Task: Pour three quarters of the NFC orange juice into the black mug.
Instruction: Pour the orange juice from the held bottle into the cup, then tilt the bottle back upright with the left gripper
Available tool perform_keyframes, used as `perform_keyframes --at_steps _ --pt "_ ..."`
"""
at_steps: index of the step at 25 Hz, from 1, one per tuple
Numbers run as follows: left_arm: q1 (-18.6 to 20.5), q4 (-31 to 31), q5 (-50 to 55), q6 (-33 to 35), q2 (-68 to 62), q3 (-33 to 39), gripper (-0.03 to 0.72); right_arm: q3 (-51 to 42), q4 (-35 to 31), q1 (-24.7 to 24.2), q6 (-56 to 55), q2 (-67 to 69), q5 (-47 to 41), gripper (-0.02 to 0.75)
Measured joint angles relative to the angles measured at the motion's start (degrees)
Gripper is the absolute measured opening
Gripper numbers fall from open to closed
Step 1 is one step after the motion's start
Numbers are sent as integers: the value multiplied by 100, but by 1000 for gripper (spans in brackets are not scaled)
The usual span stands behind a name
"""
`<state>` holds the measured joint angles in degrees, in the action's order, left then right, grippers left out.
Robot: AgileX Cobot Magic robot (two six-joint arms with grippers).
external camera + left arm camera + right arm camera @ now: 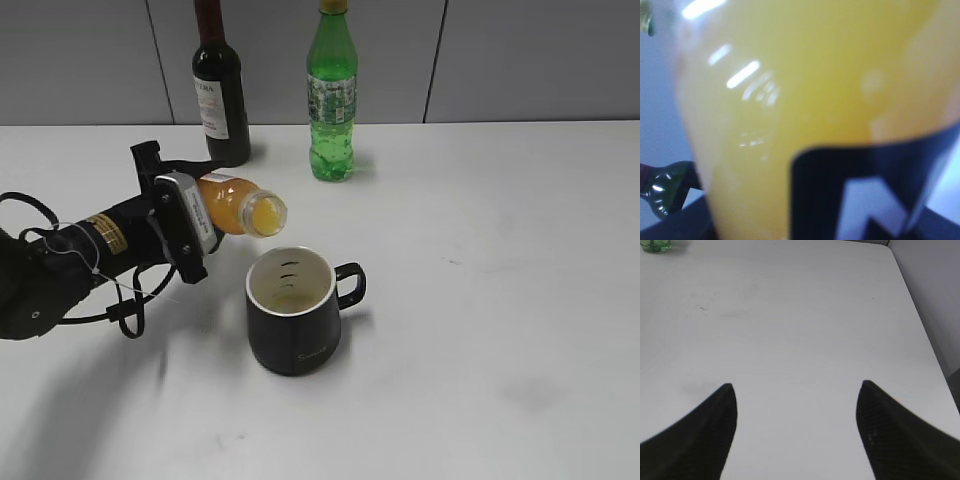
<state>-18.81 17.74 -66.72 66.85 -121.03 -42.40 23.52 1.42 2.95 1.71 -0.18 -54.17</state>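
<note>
My left gripper (190, 222) is shut on the NFC orange juice (243, 207). It holds the bottle tipped on its side, open neck pointing right, just above and left of the black mug (295, 312). The mug stands upright on the white table, handle to the right, no juice yet at its cream bottom. In the left wrist view the orange juice and black label (805, 100) fill the frame, blurred. My right gripper (796, 387) is open over bare table, holding nothing. It is out of sight in the exterior view.
A dark wine bottle (220, 95) and a green plastic bottle (332, 95) stand at the back of the table, by the grey wall. The green bottle's base shows in the right wrist view (656, 245). The table's right edge (920, 315) runs near my right gripper.
</note>
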Motion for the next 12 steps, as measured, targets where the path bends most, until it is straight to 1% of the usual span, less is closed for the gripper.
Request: perform_keyframes --at_steps 12 --pt "0 0 0 651 0 0 472 0 0 0 0 0 0 564"
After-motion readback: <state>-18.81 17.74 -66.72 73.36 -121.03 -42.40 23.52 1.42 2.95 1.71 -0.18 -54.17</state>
